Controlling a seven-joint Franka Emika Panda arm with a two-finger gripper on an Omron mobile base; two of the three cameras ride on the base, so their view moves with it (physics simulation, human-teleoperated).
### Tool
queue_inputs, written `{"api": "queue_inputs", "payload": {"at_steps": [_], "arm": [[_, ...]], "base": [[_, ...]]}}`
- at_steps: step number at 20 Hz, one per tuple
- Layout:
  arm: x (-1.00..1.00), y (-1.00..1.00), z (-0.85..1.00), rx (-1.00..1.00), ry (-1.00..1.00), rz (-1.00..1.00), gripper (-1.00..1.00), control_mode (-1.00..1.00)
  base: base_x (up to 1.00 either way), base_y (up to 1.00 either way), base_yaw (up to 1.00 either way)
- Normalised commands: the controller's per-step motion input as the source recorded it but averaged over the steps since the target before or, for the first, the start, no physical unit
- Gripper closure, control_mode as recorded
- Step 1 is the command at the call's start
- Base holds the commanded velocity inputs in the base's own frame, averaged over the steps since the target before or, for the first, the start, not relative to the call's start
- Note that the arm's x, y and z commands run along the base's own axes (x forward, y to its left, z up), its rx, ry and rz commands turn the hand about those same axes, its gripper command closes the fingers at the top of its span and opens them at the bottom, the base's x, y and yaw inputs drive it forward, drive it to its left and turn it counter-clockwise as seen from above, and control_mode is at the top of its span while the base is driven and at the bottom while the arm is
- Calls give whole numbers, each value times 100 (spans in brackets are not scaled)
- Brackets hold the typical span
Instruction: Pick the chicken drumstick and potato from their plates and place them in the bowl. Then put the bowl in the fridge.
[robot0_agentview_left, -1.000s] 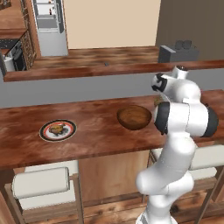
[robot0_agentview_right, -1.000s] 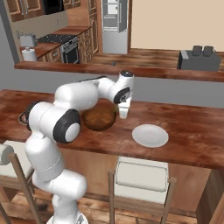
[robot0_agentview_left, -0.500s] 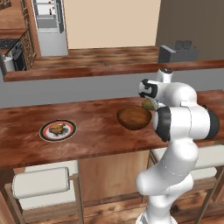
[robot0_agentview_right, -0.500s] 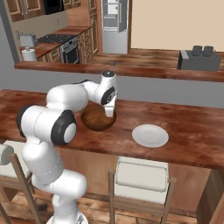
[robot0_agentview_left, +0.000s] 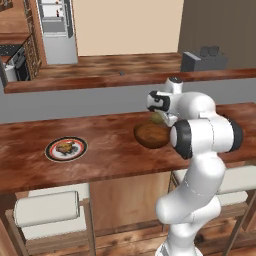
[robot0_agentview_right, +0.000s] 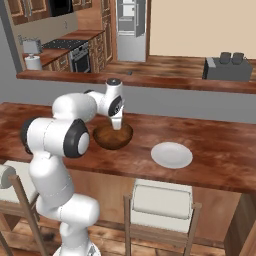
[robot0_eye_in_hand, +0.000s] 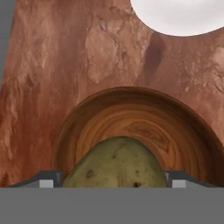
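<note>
The gripper (robot0_eye_in_hand: 114, 181) hangs over the wooden bowl (robot0_eye_in_hand: 144, 127), jaws spread wide with the potato (robot0_eye_in_hand: 114, 166) between them; the fingertips are mostly cut off, so contact cannot be confirmed. The white plate (robot0_eye_in_hand: 181, 15) is cropped at the frame edge. The drumstick on the black-rimmed plate (robot0_agentview_left: 66, 149) is too small to resolve.

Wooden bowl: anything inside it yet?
The bowl shows bare wood inside. The potato, held in the gripper, hangs over it and hides the near part.
</note>
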Motion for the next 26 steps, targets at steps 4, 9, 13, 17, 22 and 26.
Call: {"api": "queue_inputs", "payload": {"at_steps": [4, 9, 13, 17, 22, 26], "arm": [[0, 22, -13, 0, 0, 7, 100, -100], [-2, 16, -45, 0, 0, 2, 100, -100], [-4, 9, -62, 0, 2, 0, 100, -100], [1, 25, -35, 0, 0, 0, 100, -100], [13, 13, -14, 0, 0, 0, 100, -100], [15, 9, -9, 0, 0, 0, 100, -100]], "base": [[0, 0, 0], [0, 0, 0], [0, 0, 0], [0, 0, 0], [0, 0, 0], [0, 0, 0]]}}
